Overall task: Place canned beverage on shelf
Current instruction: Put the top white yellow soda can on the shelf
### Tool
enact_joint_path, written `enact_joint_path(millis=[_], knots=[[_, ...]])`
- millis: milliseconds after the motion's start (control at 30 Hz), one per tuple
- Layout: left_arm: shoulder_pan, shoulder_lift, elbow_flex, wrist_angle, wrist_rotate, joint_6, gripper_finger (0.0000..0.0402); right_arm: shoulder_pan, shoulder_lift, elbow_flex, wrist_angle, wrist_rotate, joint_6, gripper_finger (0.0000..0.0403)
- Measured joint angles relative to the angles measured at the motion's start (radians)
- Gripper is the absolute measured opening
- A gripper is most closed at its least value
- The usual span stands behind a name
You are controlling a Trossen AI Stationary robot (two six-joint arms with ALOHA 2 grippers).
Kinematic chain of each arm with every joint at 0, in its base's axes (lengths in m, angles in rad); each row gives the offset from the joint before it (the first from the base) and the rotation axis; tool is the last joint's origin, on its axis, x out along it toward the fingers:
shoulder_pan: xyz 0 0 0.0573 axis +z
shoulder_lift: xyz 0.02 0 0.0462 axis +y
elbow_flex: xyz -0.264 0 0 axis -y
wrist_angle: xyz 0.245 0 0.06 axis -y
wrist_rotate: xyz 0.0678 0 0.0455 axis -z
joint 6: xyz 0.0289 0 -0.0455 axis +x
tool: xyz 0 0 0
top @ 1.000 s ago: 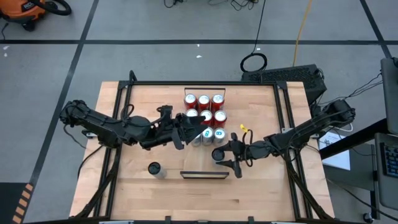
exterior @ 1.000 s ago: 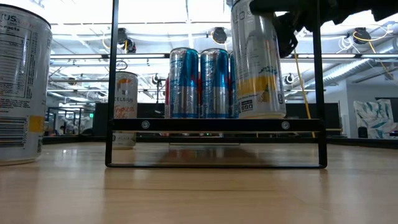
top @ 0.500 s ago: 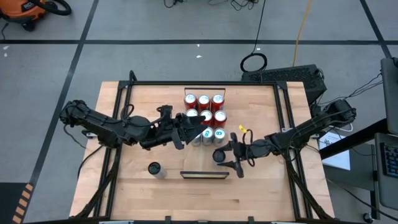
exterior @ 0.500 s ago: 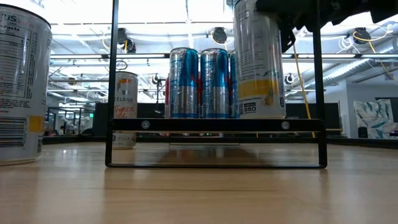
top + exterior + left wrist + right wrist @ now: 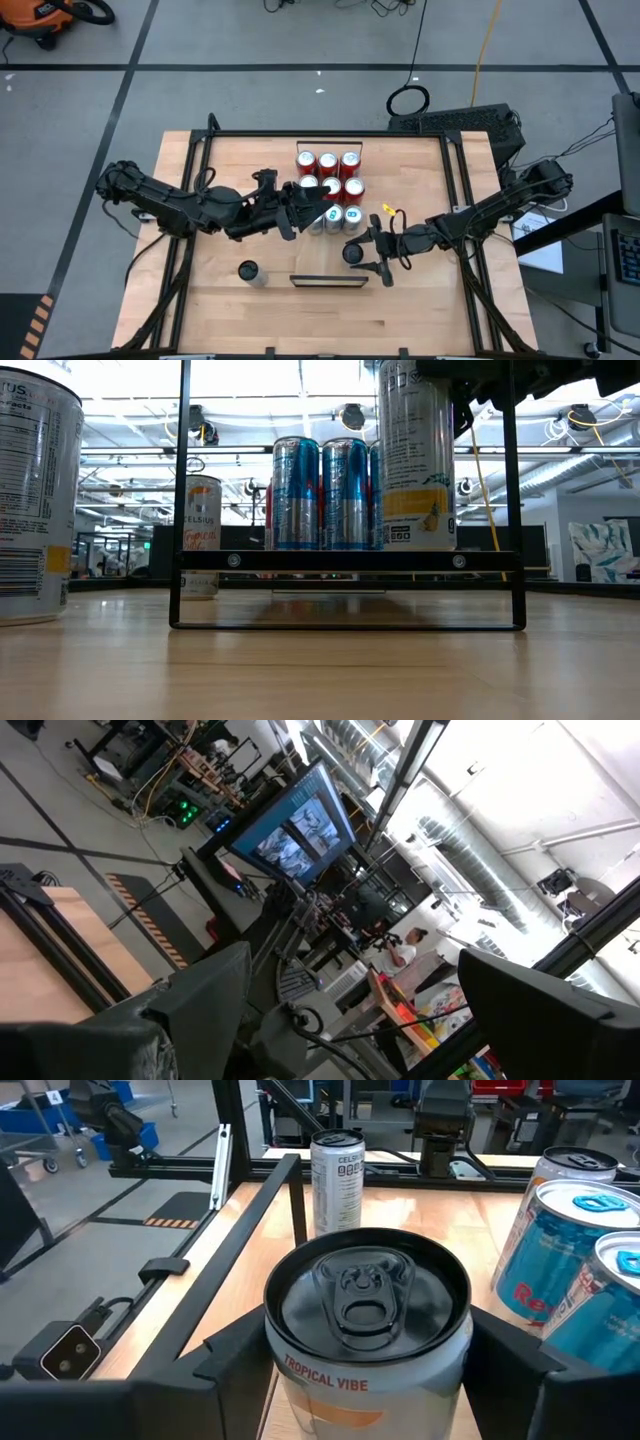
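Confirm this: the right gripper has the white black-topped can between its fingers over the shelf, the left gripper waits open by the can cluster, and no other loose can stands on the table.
Wrong on the last point. A loose can stands alone on the table, left of the shelf, as the high view shows. The right gripper does have the white can between its fingers there, and the left gripper waits open by the can cluster.

A grey concrete floor (image 5: 250, 40) crossed by dark tape lines (image 5: 300, 67) surrounded the wooden worktable (image 5: 230, 310). An orange shop vacuum (image 5: 40, 18) stood in one corner, and overhead strip lights (image 5: 250, 380) and silver ducting (image 5: 470, 850) hung above a monitor (image 5: 290, 825).
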Motion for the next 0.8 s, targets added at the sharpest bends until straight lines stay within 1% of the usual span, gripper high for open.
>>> enact_joint_path(millis=[400, 567, 800], knots=[[0.000, 0.000, 0.000, 0.000, -0.012, 0.000, 0.0359, -0.020, 0.000, 0.000, -0.005, -0.001, 0.027, 0.0265], [0.000, 0.000, 0.000, 0.000, -0.014, 0.000, 0.0359, -0.021, 0.000, 0.000, -0.006, -0.026, 0.027, 0.0267], [0.000, 0.000, 0.000, 0.000, -0.014, 0.000, 0.0359, -0.021, -0.001, 0.000, -0.017, -0.027, 0.052, 0.0267]])
